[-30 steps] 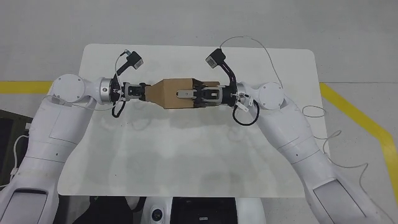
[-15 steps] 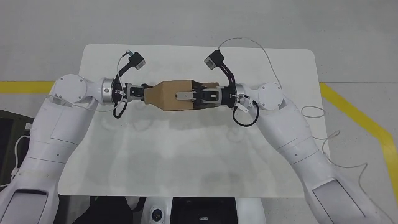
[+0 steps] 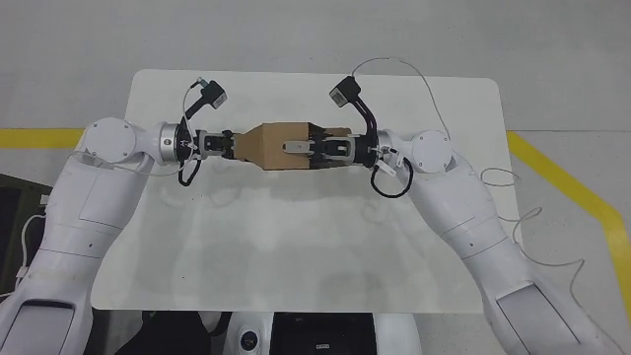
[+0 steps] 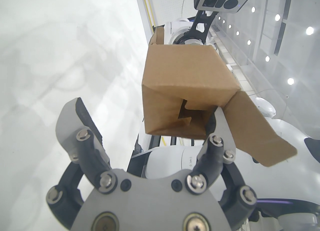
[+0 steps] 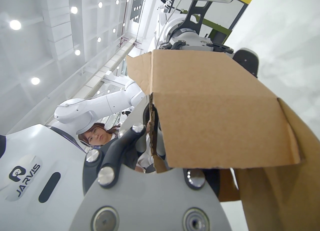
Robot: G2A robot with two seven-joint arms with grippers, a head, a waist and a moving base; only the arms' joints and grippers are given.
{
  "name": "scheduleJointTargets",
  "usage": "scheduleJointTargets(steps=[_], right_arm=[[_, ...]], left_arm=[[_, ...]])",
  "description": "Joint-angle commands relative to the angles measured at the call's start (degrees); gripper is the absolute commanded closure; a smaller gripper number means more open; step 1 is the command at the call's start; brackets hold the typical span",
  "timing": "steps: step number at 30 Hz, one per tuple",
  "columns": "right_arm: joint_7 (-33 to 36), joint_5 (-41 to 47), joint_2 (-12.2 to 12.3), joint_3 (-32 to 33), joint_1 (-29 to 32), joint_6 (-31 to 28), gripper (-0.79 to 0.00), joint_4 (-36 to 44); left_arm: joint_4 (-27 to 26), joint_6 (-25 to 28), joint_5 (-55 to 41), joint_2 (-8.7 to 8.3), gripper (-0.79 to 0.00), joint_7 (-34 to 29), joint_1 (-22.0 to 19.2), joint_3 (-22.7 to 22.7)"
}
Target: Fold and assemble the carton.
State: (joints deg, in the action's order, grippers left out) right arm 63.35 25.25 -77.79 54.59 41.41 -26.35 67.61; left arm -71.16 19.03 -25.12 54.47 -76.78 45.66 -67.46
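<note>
Around the white table (image 3: 296, 256) there is pale floor with a yellow line (image 3: 39, 138) painted across it. A thin cable (image 3: 424, 79) loops from the right arm over the table's far corner, and something dark (image 3: 20, 207) sits at the near left edge, too cut off to name. Each wrist carries a small camera on a stalk, the left arm's (image 3: 209, 94) and the right arm's (image 3: 343, 92), both leaning over the work. The brown carton (image 3: 271, 145) sits between the two grippers over the far middle of the table; whether it clears the tabletop is hard to judge. The left gripper (image 3: 229, 145) stands at its left end with its fingers spread wide. One finger (image 4: 221, 127) touches the end corner by the loose flap (image 4: 257, 129), and the other finger (image 4: 82, 117) is off to the side, touching nothing. That end is open, with the inside of the carton showing. The right gripper (image 3: 308, 147) has the other end, clamped onto the carton's wall with one pale finger lying along the top panel. From its own wrist the cardboard blocks much of the right side, so the inner finger is hidden behind the panel, and a large flap (image 5: 275, 179) runs off the picture.
</note>
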Motion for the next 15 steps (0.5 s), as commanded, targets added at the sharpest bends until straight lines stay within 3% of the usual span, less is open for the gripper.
scheduleJointTargets(steps=[1, 15], right_arm=[[-0.62, -0.87, 0.21, 0.61, 0.25, 0.05, 0.000, 0.22], [-6.55, -10.75, 1.30, 2.40, 1.19, 5.30, 0.000, 0.93]], left_arm=[[0.64, 0.11, -0.23, -0.15, -0.785, 0.03, -0.24, -0.70], [0.47, 0.59, -1.33, -1.15, -0.785, 0.03, 0.27, -4.54]])
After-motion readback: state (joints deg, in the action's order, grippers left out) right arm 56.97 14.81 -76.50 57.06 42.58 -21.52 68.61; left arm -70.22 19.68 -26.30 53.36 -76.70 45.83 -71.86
